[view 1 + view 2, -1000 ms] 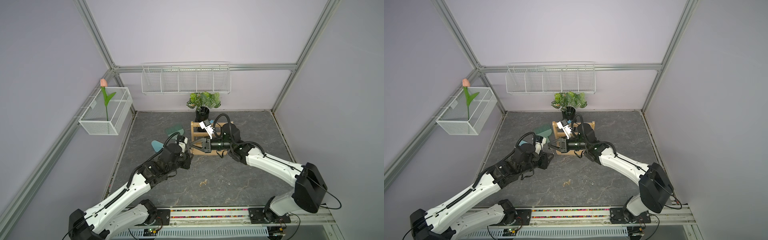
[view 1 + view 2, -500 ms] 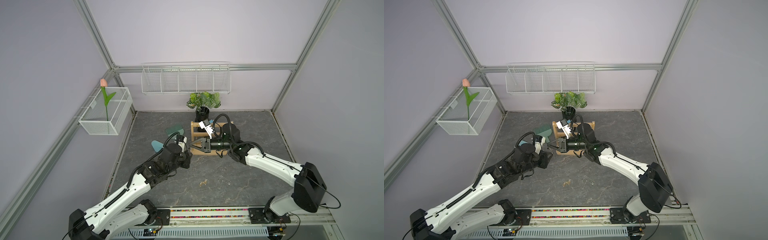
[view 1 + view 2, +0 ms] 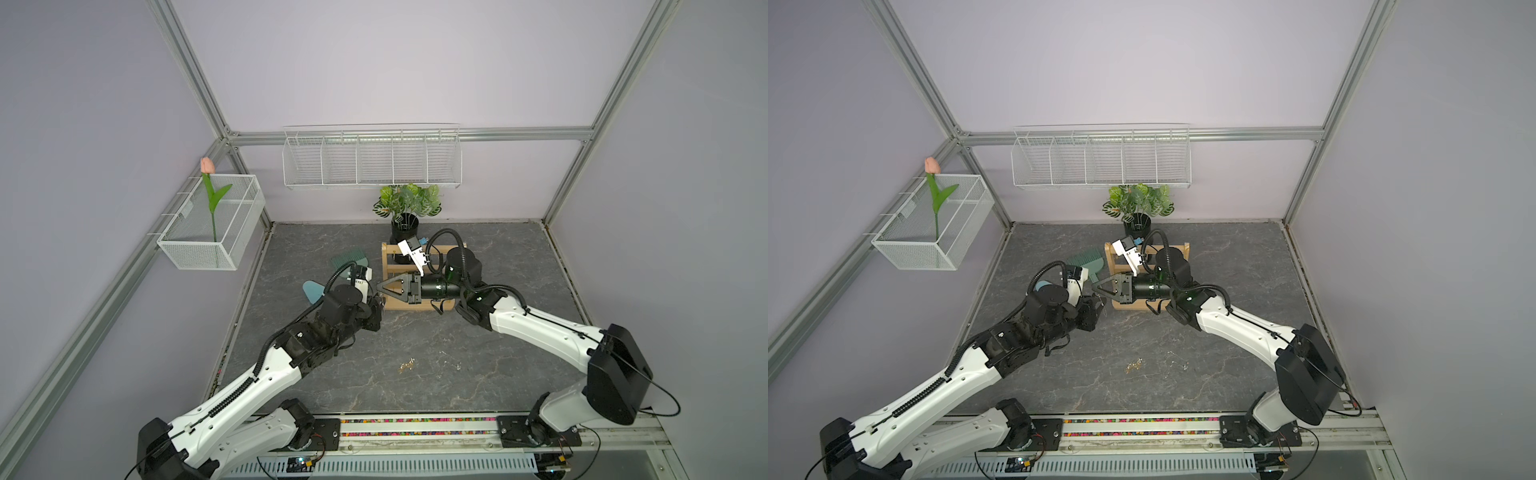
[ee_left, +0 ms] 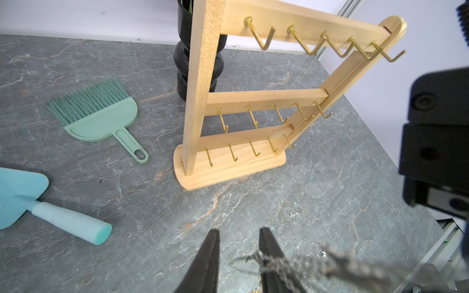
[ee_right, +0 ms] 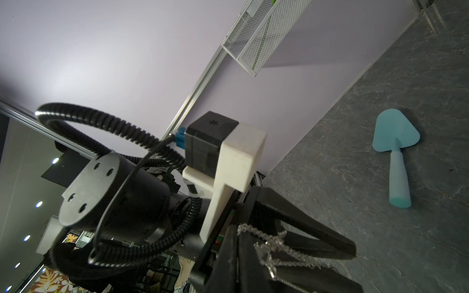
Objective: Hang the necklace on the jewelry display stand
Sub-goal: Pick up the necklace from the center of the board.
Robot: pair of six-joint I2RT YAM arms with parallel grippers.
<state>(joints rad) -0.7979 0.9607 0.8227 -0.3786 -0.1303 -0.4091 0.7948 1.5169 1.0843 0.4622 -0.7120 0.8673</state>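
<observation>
The jewelry display stand (image 3: 392, 254) (image 3: 1111, 254) (image 4: 200, 101) is light wood with rows of gold hooks and stands mid-table. The necklace (image 4: 279, 262) (image 5: 264, 239) is a thin silver chain stretched in the air between my two grippers, just in front of the stand's left end. My right gripper (image 3: 378, 289) (image 3: 1093, 287) (image 5: 238, 228) is shut on one end of it. My left gripper (image 3: 377, 300) (image 3: 1098, 301) (image 4: 239, 230) points forward and down with its jaws a little apart. The chain is looped over one of its fingers (image 4: 269, 243).
A green hand brush (image 3: 349, 258) (image 4: 101, 114) and a blue trowel (image 3: 313, 290) (image 4: 22, 192) lie left of the stand. A black plant pot (image 3: 404, 226) stands behind it. Small loose jewelry (image 3: 406, 365) lies nearer the front. White wire baskets (image 3: 372, 158) hang on the walls.
My right gripper has edged slightly to the left, toward the left gripper. My left gripper has moved up a little. Nothing else has visibly moved.
</observation>
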